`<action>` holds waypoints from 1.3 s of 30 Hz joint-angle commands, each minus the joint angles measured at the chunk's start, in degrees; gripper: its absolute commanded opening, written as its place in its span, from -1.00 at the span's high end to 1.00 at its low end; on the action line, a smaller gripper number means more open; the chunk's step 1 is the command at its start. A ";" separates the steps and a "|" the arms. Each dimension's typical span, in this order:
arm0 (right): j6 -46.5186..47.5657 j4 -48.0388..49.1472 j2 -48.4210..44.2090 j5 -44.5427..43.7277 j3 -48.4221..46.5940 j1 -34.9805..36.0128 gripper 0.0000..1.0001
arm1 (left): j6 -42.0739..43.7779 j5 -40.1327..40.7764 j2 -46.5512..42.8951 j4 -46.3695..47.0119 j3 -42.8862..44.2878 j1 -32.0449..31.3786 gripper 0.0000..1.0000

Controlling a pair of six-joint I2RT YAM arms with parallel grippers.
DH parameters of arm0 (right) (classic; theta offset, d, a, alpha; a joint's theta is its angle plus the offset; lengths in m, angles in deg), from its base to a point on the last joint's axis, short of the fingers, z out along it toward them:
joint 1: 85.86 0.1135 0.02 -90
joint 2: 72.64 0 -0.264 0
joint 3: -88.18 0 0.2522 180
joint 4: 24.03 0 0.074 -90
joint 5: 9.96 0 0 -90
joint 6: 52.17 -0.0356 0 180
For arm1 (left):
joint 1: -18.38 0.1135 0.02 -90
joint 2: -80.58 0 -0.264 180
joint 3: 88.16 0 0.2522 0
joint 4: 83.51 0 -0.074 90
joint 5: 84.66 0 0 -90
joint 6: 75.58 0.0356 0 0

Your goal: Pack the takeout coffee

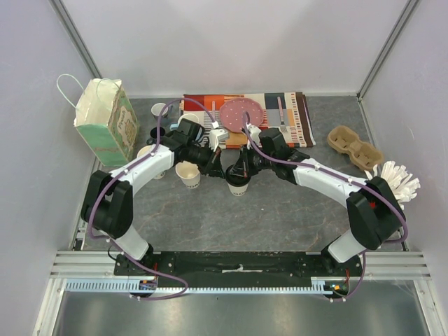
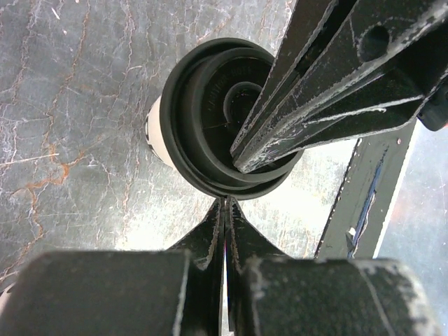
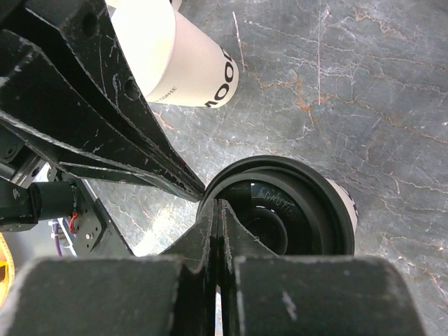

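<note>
On the grey veined stone desk, a smooth, tapered cream paper cup stands upright with its open mouth up. Just right of it, the left tool is pinched fully closed on nothing, its tip at the rim of the ridged round black plastic lid. The lid caps a second cream cup, whose long axis is vertical. The right tool, likewise closed and empty, touches that lid.

We bend our left arm and right arm inward from raised elbows, so the two nearly meet in the middle. Our left gripper has its jaws pressed together, and so does our right gripper. Both sets of tips angle downward, close beside each other.
</note>
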 commanded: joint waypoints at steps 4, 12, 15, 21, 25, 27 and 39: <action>0.98 -6.16 0.51 -2.02 0.57 -0.44 1.00 | 2.52 2.17 -1.95 0.61 -0.37 -0.79 0.95; 1.42 -9.76 -2.65 -0.60 -6.29 0.44 1.00 | 3.84 2.44 -4.85 -2.81 2.80 -0.52 0.95; 2.30 -11.95 -3.27 -1.22 -8.57 0.53 1.00 | 4.02 2.53 -5.29 -3.08 3.68 -0.52 0.95; 3.88 -15.39 -4.23 -2.19 -13.06 1.23 1.00 | 3.75 2.52 -4.42 -3.00 4.82 -0.52 0.95; 3.70 -15.30 -5.56 -4.03 -10.88 1.23 1.00 | 3.67 2.53 -2.75 -3.08 4.12 -0.52 0.95; 3.88 -14.51 -4.77 -3.95 -8.77 1.23 1.00 | 3.58 2.52 -2.48 -2.91 3.68 -0.52 0.95; 3.44 -12.13 -2.30 -4.83 -3.03 -0.44 1.00 | 3.93 3.32 -2.48 -2.73 3.24 -0.52 0.95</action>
